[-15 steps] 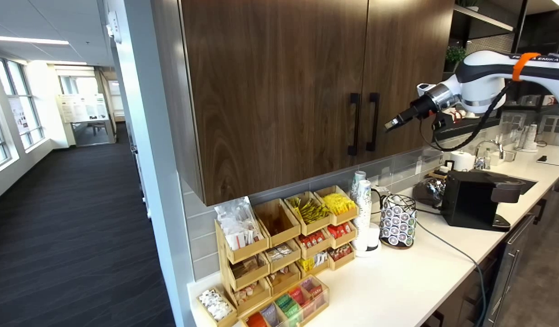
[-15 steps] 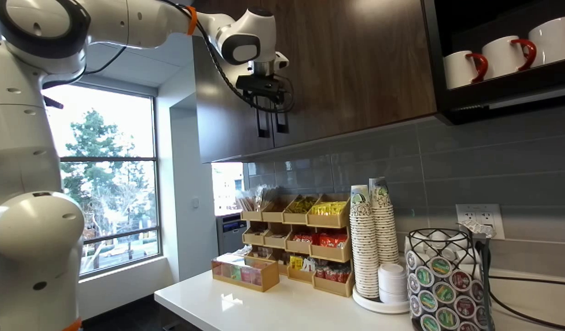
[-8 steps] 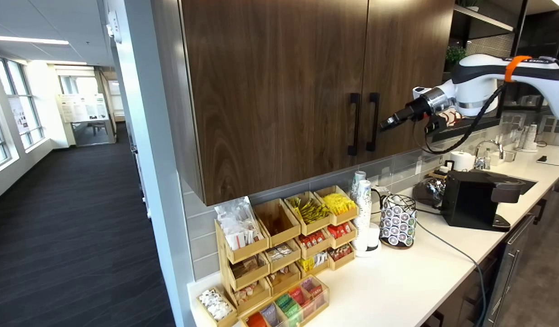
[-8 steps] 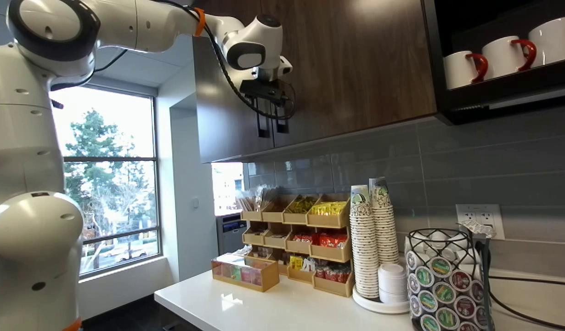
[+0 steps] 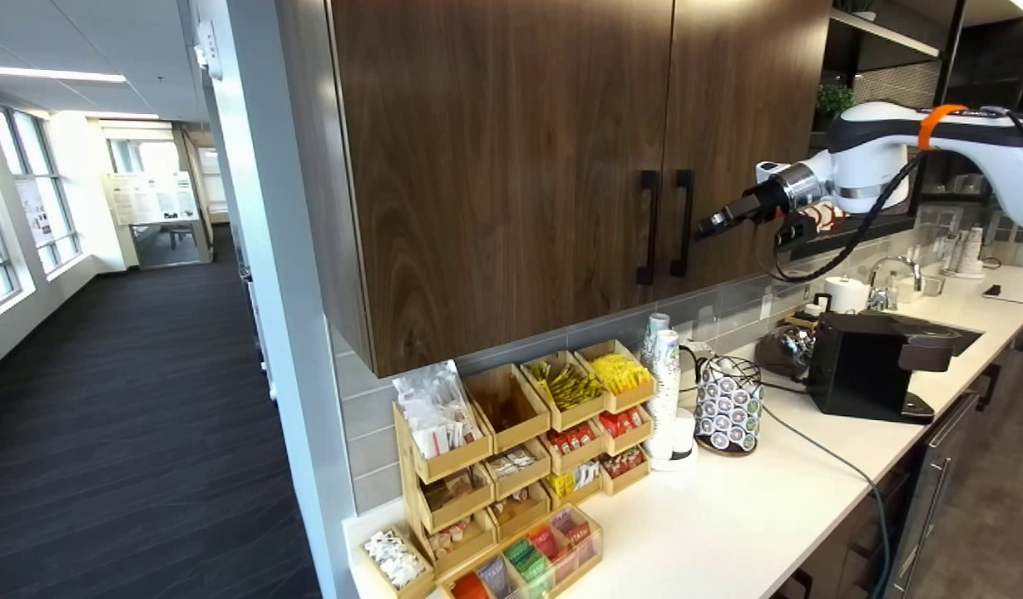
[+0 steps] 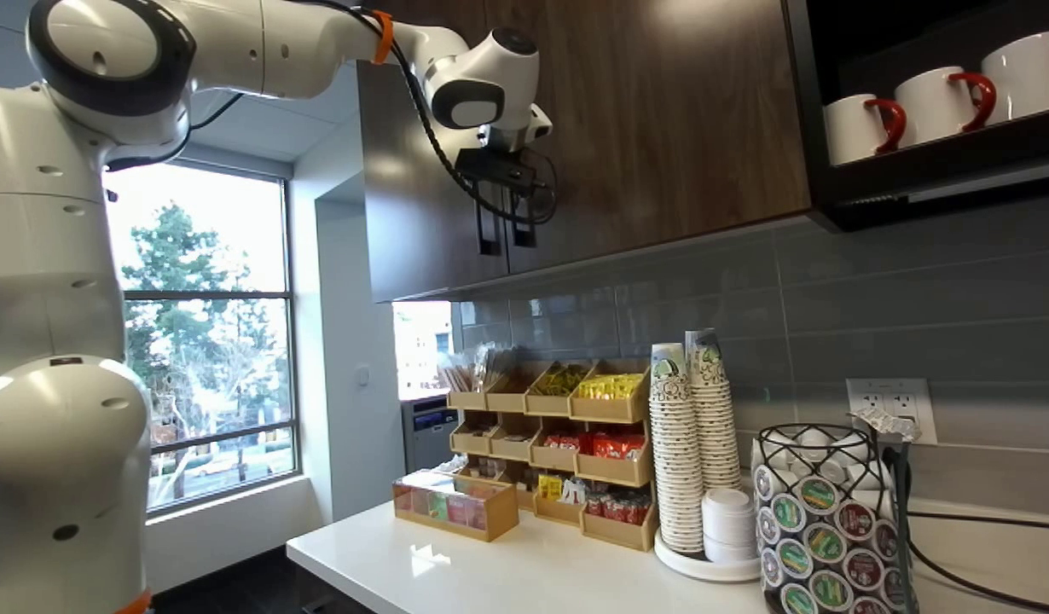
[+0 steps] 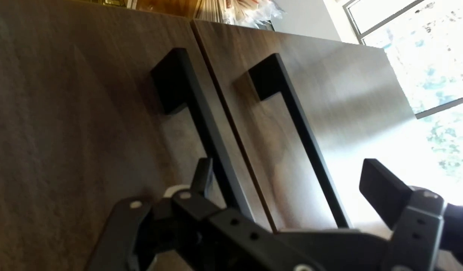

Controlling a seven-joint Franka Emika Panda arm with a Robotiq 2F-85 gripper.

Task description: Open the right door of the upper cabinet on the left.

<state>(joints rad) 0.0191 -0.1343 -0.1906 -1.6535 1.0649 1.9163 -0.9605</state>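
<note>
- Dark-brown wood grain is covering the tall, flat, narrower right door (image 5: 740, 116), which is sitting closed in front of the fingers (image 7: 384, 192).
- It is hanging on the big, dark-brown, two-door upper cabinet (image 5: 561, 158), next to the wider matching wood door (image 7: 329, 98).
- Those fingers, on the black two-finger gripper (image 7: 291, 175), are standing wide apart and holding nothing.
- Slim, black and straight, the right door's bar handle (image 7: 205, 124) is what the next move is likely turning on. In the wrist view, it is lying just to the inner side of one finger.
- Near the other finger's inner side, the wider door's slim black bar handle (image 7: 307, 139) is showing, so in that view both bars are lying between the fingers.
- Both bars are running up and down in both exterior views, while the line from finger to finger is crossing them at a slant.
- Whether fingers are touching a bar, I cannot tell.
- Only one white arm (image 5: 873, 175) is working here.
- My guess: the gripper is needing a small slide away from the wider door, so that other finger is fitting between the bars. Squeezing from here could be catching both bars.
</note>
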